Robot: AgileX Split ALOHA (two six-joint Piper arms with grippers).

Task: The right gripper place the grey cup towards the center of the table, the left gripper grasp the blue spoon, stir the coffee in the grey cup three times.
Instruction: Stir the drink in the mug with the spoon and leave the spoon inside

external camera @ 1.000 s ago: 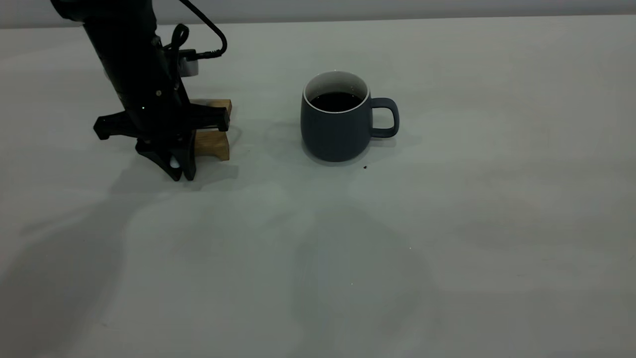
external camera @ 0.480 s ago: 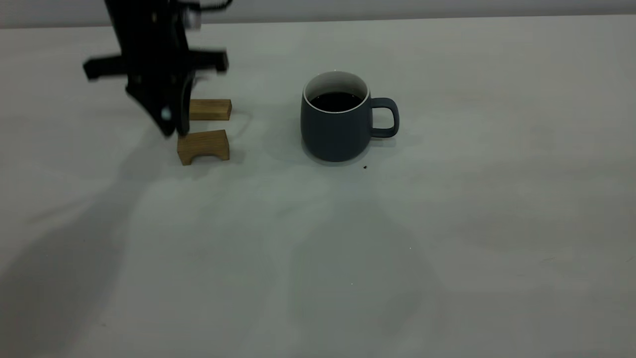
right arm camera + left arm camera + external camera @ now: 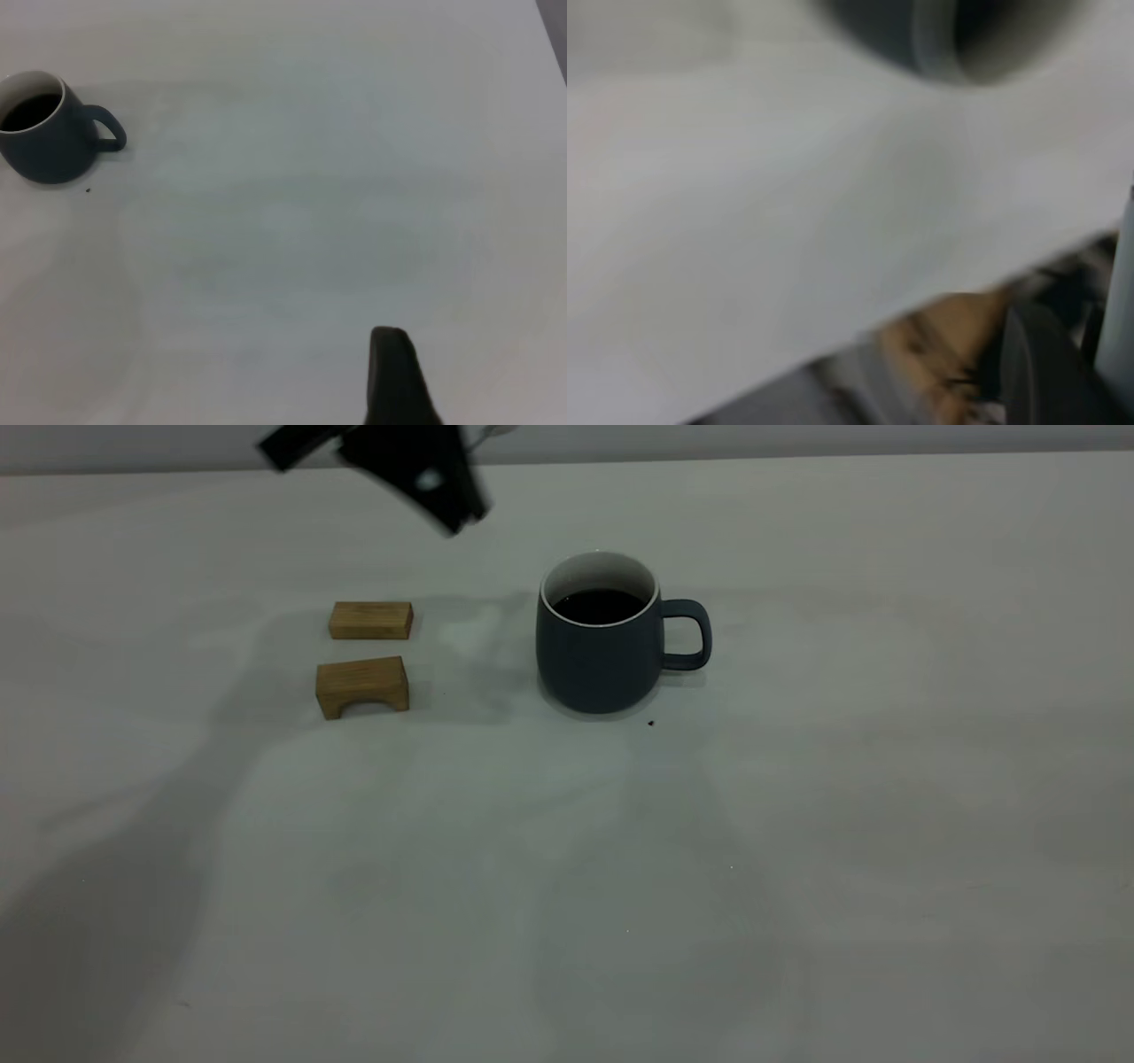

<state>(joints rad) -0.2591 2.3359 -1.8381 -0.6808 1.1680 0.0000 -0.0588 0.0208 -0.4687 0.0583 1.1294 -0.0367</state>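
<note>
The grey cup (image 3: 598, 655) stands upright near the middle of the table (image 3: 842, 824), handle to the right, with dark coffee (image 3: 600, 605) inside. My left gripper (image 3: 431, 489) hangs high above the table, left of the cup and behind it, blurred by motion. It is shut on the blue spoon (image 3: 430, 480), which shows only as a small pale spot in the claw. The left wrist view shows the cup (image 3: 957, 35) as a blur. In the right wrist view my right gripper (image 3: 390, 354) is far from the cup (image 3: 44, 146) and the coffee (image 3: 31, 111).
Two brown wooden blocks lie left of the cup, a flat one (image 3: 370, 620) behind an arched one (image 3: 363, 686). A tiny dark speck (image 3: 651, 724) sits by the cup's base. Bare table stretches in front and to the right.
My left gripper has lifted from beside the wooden blocks and swung up and right towards the cup, the pale spot moving with it. Cup and blocks have not moved.
</note>
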